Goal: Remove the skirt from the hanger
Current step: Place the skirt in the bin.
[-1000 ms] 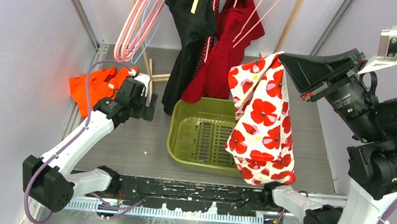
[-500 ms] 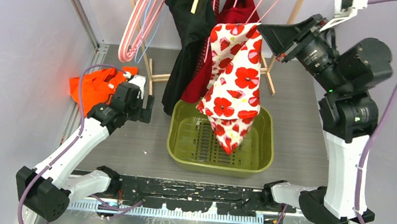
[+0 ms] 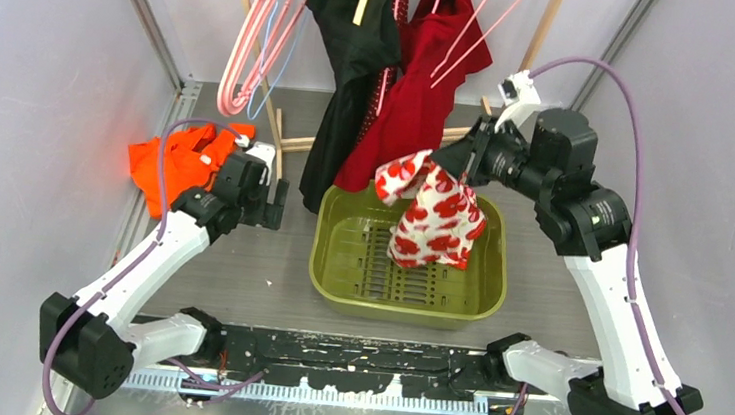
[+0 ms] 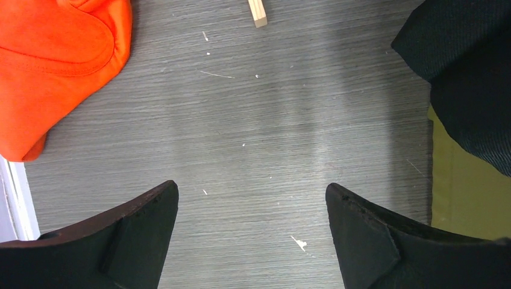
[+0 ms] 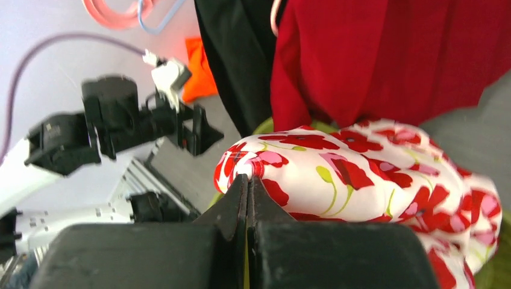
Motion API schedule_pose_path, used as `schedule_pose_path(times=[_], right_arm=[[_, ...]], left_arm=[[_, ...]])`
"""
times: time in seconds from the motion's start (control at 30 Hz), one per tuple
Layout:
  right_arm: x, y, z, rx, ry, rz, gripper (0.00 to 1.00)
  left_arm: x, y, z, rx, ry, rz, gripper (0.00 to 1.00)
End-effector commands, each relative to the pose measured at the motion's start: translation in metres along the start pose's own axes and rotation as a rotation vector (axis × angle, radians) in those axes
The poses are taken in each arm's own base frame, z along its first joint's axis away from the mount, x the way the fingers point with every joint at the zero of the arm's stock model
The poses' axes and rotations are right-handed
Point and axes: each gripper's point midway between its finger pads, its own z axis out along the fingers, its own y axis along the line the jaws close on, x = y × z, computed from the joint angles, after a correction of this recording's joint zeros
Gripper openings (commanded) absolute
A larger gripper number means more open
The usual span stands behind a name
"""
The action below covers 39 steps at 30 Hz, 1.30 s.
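The skirt [image 3: 431, 213], white with red poppies, is held bunched at one upper edge by the right hand [image 5: 248, 180], whose fingers are clenched on the fabric. It hangs over the green basket [image 3: 334, 255], its lower folds apparently at the slatted floor. No hanger is seen in it, so removal is judged done and depositing in hand. The long axis runs near vertical, from the pinch down toward the basket. The step is best done by lowering until the bulk lies inside the rim, then releasing, clear of the red garment [image 3: 413, 101] just behind. The left hand [image 4: 250, 189] is spread, empty, above the worktop [image 4: 265, 120].
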Motion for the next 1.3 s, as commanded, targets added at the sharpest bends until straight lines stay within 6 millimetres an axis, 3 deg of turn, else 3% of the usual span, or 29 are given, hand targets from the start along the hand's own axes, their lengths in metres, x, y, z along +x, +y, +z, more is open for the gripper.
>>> schedule_pose_path(times=[0.0,0.13,0.23,0.33,0.4,0.6,0.87,1.07,1.27], right_arm=[[0.035,-0.005,-0.028,0.042,0.076,-0.035,0.01],[0.066,-0.027,-0.036,0.122,0.150,-0.035,0.03],[0.090,-0.048,-0.036,0.184,0.223,-0.053,0.26],[0.096,-0.057,-0.032,0.213,0.225,-0.056,0.33],[0.081,-0.056,-0.029,0.218,0.173,-0.072,0.39],[0.000,-0.046,-0.018,0.263,-0.021,-0.178,0.41],[-0.091,-0.041,0.035,0.304,-0.205,-0.233,0.43],[-0.126,-0.043,0.087,0.318,-0.274,-0.269,0.43],[-0.158,-0.036,0.119,0.319,-0.344,-0.284,0.44]], left_arm=[[-0.020,-0.006,0.002,0.017,-0.055,-0.005,0.91],[-0.026,-0.009,0.005,0.026,-0.054,-0.008,0.91],[-0.028,-0.010,0.005,0.028,-0.059,-0.013,0.91],[-0.028,-0.010,0.005,0.028,-0.060,-0.018,0.91],[-0.028,-0.010,0.005,0.030,-0.059,-0.020,0.91],[-0.030,-0.010,0.007,0.025,-0.059,-0.026,0.91],[-0.034,-0.009,0.001,0.024,-0.075,-0.045,0.91],[-0.033,-0.009,0.000,0.021,-0.073,-0.056,0.91],[-0.036,-0.011,0.000,0.027,-0.076,-0.064,0.91]])
